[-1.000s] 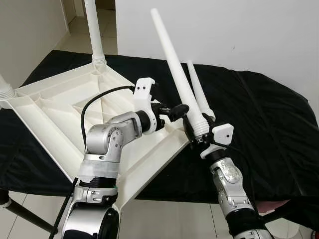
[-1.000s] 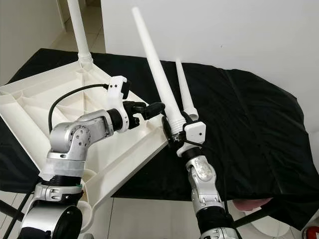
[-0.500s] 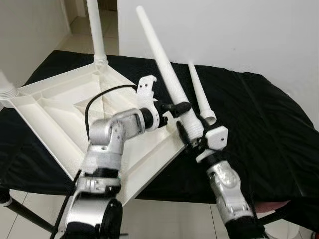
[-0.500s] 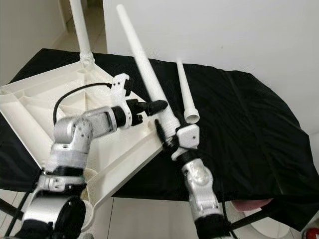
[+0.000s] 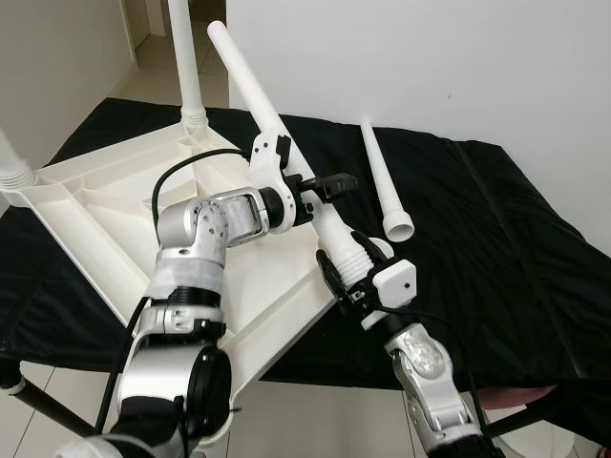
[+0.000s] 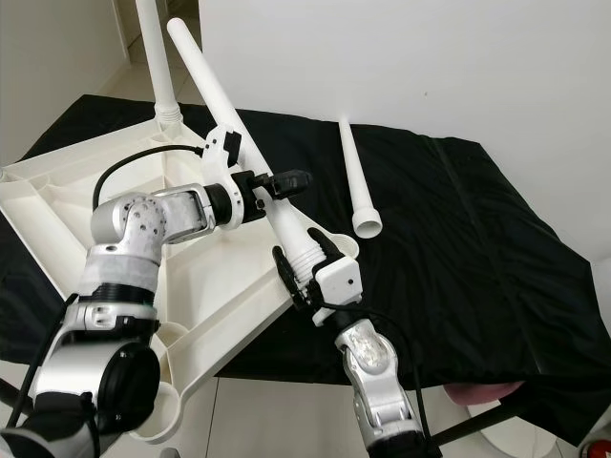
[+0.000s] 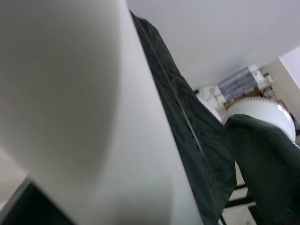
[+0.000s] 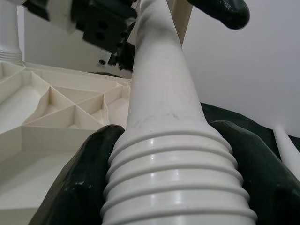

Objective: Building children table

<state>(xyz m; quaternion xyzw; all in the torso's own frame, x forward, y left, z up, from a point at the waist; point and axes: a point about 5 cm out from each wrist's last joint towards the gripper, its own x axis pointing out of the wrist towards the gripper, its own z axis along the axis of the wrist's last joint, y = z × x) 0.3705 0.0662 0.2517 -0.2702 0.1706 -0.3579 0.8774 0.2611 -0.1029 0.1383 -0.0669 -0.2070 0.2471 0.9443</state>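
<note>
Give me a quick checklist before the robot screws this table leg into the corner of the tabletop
1. Right gripper clamped on the held leg's threaded end: ok.
2. Left gripper steadying the held leg's shaft: not yet, its fingers are open around it.
3. Threaded end seated in a corner socket of the upturned tabletop: cannot tell, the gripper hides it.
4. Held leg upright like the fitted leg: not ok, it tilts.
5. Spare leg lying apart on the black cloth: ok.
</note>
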